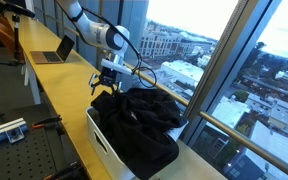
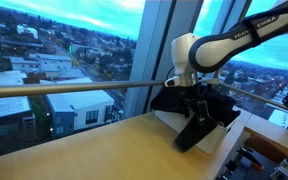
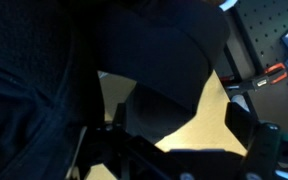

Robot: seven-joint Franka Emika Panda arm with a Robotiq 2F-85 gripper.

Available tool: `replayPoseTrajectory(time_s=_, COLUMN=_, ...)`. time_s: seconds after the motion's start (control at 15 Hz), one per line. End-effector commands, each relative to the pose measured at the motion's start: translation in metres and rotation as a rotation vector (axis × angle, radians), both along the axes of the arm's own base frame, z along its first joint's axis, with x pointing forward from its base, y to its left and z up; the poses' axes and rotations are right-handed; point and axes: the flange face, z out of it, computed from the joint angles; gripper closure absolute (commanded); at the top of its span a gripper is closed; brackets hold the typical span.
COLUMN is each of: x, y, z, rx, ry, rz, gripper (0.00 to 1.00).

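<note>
While spread wide, the gripper (image 1: 108, 76) hovers just above the black garment (image 1: 139, 120) in the white bin (image 1: 97, 136); approach step, seemingly needing a descent

Gripper (image 2: 197, 110), jaws apart, just above black cloth (image 2: 194, 136) in white bin (image 2: 228, 126) on wooden table (image 2: 84, 150).

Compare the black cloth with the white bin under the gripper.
The black cloth is soft and crumpled; the white bin is rigid and straight-walled. The cloth heaps up and spills over the rim; the bin stands square on the table. Both lie below the open gripper.
</note>
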Motion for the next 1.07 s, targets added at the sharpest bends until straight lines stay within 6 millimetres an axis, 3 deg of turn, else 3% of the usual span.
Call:
replayPoseTrajectory(time_s=0.0, x=0.012, y=-0.013, z=-0.02, rx=-0.074, ry=0.077, rz=0.027, gripper=0.0)
replayPoseTrajectory(time_s=0.2, x=0.014, y=-0.023, z=-0.039, rx=-0.116, ry=0.119, rz=0.028, gripper=0.03)
replayPoseTrajectory(time_s=0.27, x=0.014, y=-0.025, z=-0.043, rx=-0.123, ry=0.128, rz=0.021, gripper=0.26)
replayPoseTrajectory(time_s=0.4, x=0.017, y=-0.027, z=-0.046, rx=-0.119, ry=0.128, rz=0.011, gripper=0.3)
replayPoseTrajectory(time_s=0.53, x=0.021, y=-0.026, z=-0.038, rx=-0.094, ry=0.113, rz=-0.008, gripper=0.47)
replayPoseTrajectory(time_s=0.67, x=0.027, y=-0.027, z=-0.02, rx=-0.066, ry=0.084, rz=-0.034, gripper=0.62)
replayPoseTrajectory(time_s=0.8, x=0.031, y=-0.03, z=0.014, rx=-0.024, ry=0.03, rz=-0.065, gripper=0.77)
replayPoseTrajectory(time_s=1.0, x=0.038, y=-0.051, z=0.081, rx=0.03, ry=-0.08, rz=-0.142, gripper=0.99)
